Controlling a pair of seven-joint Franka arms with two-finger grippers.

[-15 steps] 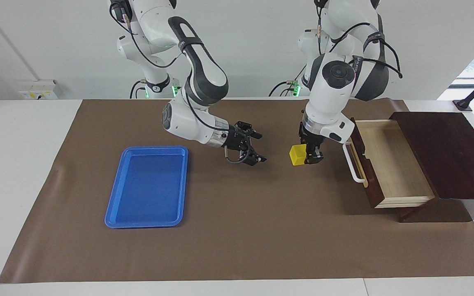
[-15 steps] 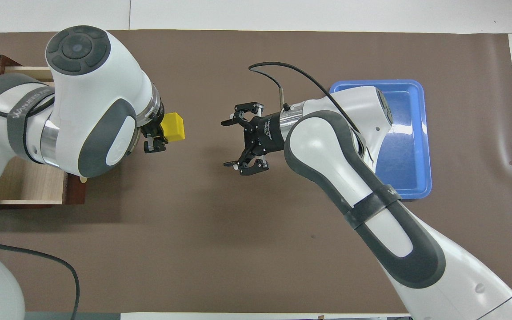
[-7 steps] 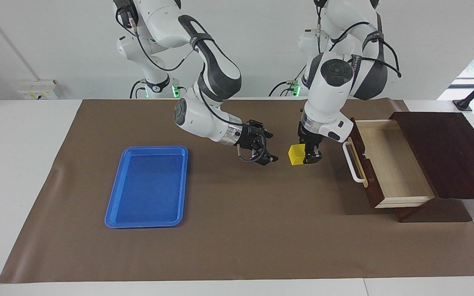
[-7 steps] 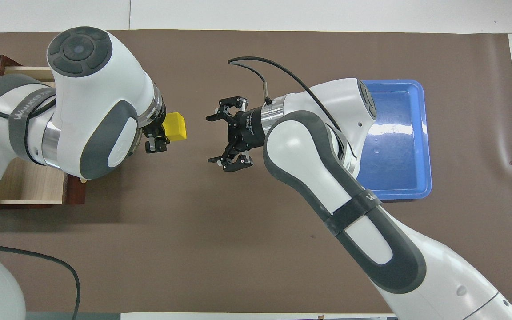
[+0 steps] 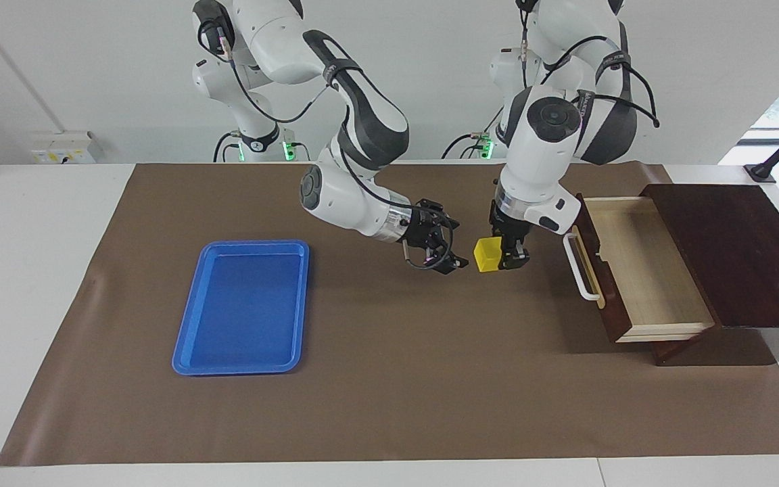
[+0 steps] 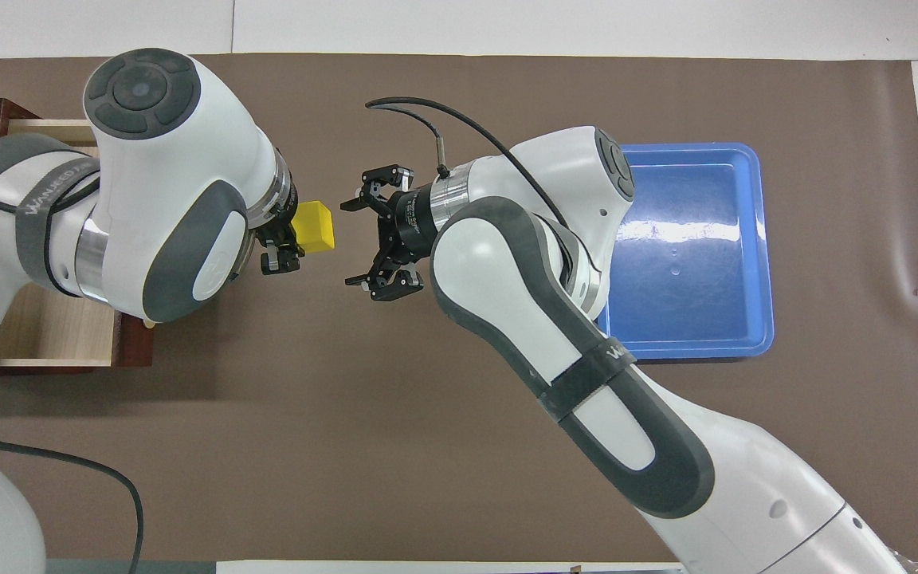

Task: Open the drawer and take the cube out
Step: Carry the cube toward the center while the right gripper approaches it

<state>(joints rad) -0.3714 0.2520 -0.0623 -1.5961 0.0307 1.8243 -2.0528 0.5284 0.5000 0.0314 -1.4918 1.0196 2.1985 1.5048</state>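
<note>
Worktop (image 5: pixel 389 406): brown mat, drawer (image 5: pixel 640 270) open.
Cube (image 5: pixel 487 254): we saw left hand (image 5: pixel 510 257) clamped on it, above mat beside drawer.
Right hand (image 5: pixel 445 251): fingers spread, just beside cube.

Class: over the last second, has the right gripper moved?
Yes. In the facing view the open right gripper has travelled away from the blue tray toward the cube held up by the left gripper.
</note>
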